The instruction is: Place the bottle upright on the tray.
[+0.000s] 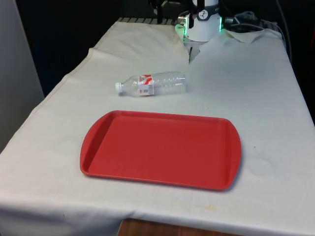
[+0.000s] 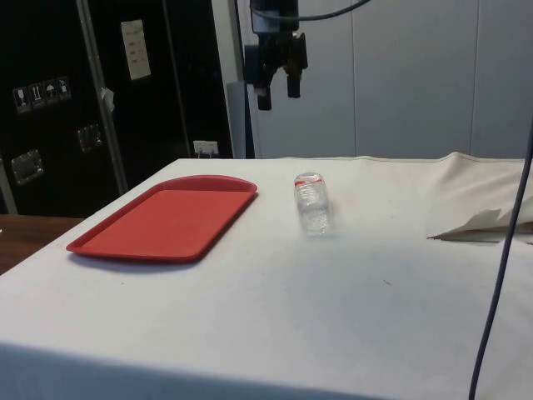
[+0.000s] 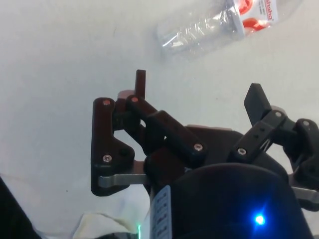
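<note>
A white-clothed table (image 1: 275, 98) carries a clear plastic water bottle (image 1: 152, 84) lying sideways beside a red tray (image 1: 160, 149)

Clear ribbed plastic bottle (image 1: 152, 84), smooth red plastic tray (image 1: 160, 148), white cloth (image 1: 256, 88).

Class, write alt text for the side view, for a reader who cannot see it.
A clear plastic bottle lies on its side on a table under a white cloth, beside an empty red tray but not touching it. The black end effector hangs open high above the table, holding nothing.
</note>
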`<state>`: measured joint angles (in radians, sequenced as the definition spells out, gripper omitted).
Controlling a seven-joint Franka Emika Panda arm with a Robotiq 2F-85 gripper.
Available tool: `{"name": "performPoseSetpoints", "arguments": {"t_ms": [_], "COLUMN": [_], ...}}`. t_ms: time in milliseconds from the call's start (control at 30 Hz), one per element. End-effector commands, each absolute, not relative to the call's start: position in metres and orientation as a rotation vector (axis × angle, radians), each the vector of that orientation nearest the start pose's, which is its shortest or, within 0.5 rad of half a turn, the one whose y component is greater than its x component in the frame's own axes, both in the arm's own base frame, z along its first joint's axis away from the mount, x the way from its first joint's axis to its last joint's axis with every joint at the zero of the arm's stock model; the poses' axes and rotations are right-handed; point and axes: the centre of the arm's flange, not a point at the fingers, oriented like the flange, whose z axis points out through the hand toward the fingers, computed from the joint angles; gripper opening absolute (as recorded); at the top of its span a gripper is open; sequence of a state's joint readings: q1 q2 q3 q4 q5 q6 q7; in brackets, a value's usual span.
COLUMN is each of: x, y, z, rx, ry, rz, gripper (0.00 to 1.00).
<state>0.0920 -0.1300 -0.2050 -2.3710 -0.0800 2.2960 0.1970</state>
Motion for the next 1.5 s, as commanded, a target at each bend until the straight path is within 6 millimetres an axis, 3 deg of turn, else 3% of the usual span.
{"name": "performPoseSetpoints", "arguments": {"t_ms": [0,633,1467], "x": [0.484,0.482,0.482], "y": [-0.059,-0.072,-0.077], "z": [0.376,0.329,0.301], "rx": [-3.149,-3.143,-3.112], "ry": [0.416,0.463,0.695], "rz": [-0.106,-0.133,-0.076], "gripper": [1.00,1.00,1.00]}}
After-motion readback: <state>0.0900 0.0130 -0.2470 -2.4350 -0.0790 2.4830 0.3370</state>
